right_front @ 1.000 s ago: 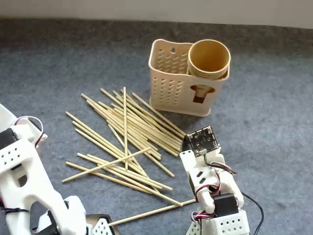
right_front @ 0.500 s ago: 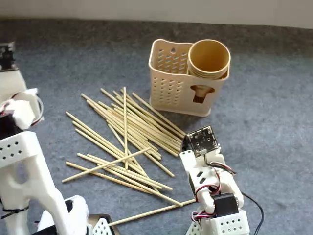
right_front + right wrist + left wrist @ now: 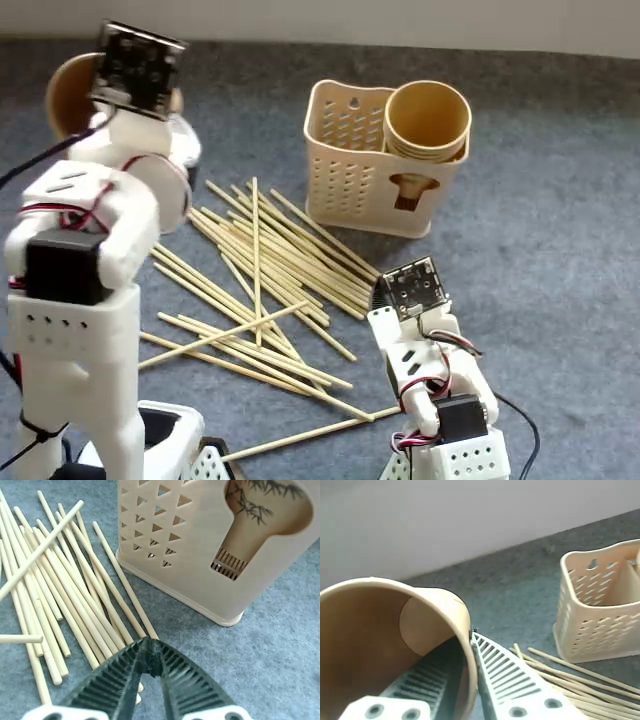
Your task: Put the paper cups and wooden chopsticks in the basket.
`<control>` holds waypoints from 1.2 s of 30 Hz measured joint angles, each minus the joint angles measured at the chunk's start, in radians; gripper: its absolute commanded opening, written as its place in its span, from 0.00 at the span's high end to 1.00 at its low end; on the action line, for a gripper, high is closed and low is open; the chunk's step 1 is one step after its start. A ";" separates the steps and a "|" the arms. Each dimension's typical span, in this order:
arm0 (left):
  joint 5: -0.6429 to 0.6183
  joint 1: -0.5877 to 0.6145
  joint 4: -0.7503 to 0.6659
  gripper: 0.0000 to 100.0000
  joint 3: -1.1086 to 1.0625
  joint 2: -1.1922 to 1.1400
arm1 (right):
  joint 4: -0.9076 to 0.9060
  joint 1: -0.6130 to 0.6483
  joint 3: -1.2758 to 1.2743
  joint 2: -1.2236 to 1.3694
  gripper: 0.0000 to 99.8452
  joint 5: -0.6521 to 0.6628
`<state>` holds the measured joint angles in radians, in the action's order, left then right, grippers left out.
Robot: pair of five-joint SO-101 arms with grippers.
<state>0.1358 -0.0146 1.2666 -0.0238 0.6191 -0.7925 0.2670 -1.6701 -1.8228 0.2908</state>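
Observation:
My left gripper point(image 3: 468, 639) is shut on the rim of a brown paper cup point(image 3: 380, 645), one finger inside it and one outside. The high view shows that cup point(image 3: 62, 92) held up at the back left, left of the basket. The beige plastic basket point(image 3: 350, 165) stands at the back centre with stacked paper cups point(image 3: 428, 120) in its right compartment. Several wooden chopsticks point(image 3: 260, 270) lie scattered on the carpet in front of it. My right gripper point(image 3: 148, 655) is shut on nothing, low over the carpet just short of the basket point(image 3: 200, 545) and beside the chopsticks point(image 3: 65, 595).
Grey carpet point(image 3: 560, 250) covers the table, with open room to the right of the basket. A pale wall point(image 3: 445, 515) runs along the back. One stray chopstick point(image 3: 300, 435) lies near the front between the two arm bases.
The left arm has risen from the front left corner and swung up toward the back left, bringing the paper cup into sight. The right arm has stayed still.

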 measured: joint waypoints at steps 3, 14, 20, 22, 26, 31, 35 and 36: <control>0.000 -0.107 0.000 0.99 0.006 0.000 | 0.000 0.000 0.000 0.000 0.99 0.000; 0.002 -0.413 -0.147 0.99 0.008 -0.058 | 0.000 0.000 0.000 0.000 0.99 0.000; 0.002 -0.512 -0.299 0.99 0.006 -0.213 | 0.000 0.000 0.000 0.000 0.99 0.000; 0.002 -0.540 -0.348 0.99 0.006 -0.242 | 0.000 0.000 0.000 0.000 0.99 0.000; 0.002 -0.595 -0.431 0.99 0.006 -0.287 | 0.000 0.000 0.000 0.000 0.99 0.023; 0.020 -0.637 -0.520 0.99 0.006 -0.350 | 0.000 0.002 0.000 0.000 0.99 0.048; 0.071 -0.651 -0.566 0.99 0.006 -0.413 | 0.000 0.002 0.000 0.000 0.99 0.054; 0.075 -0.651 -0.574 0.99 0.006 -0.425 | 0.000 0.002 0.000 0.000 0.99 0.054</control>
<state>0.2110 -0.6651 0.6928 -0.0176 0.1941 -0.7925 0.2685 -1.6701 -1.8228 0.3445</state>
